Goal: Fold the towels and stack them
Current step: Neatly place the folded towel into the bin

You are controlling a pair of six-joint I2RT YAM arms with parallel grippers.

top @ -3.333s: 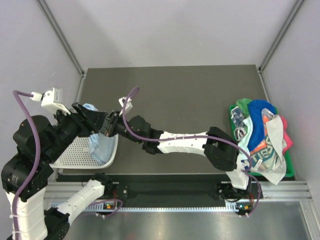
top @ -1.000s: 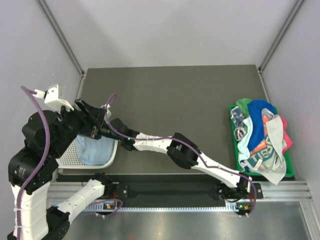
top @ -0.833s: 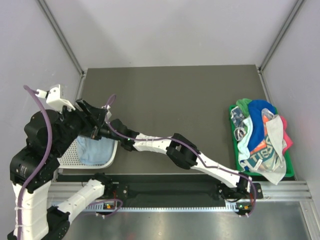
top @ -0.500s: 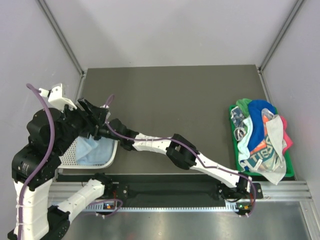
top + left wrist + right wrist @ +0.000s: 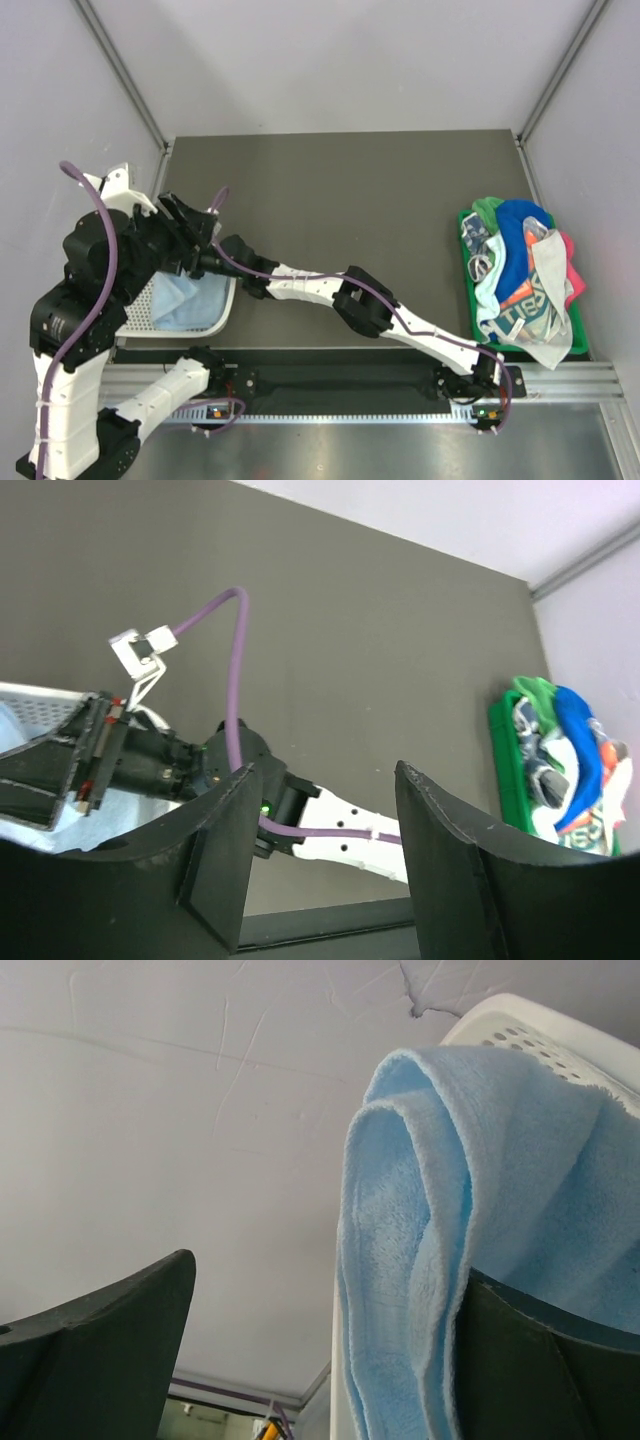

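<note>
Overhead view: a folded pale blue towel [image 5: 180, 300] lies in a white mesh basket [image 5: 226, 312] at the 9 o'clock edge of the desk [image 5: 350, 190]. The right gripper [image 5: 197, 262] reaches across to it, fingers spread wide. In its wrist view the towel's fold runs 12 to 6 o'clock, against the 3 o'clock finger. The left gripper [image 5: 185, 228] hovers close by, fingers apart and empty. The remaining towels [image 5: 520, 270] heap in a green tray [image 5: 469, 285] at 3 o'clock, nearer the right arm's base, with bare desk between.
</note>
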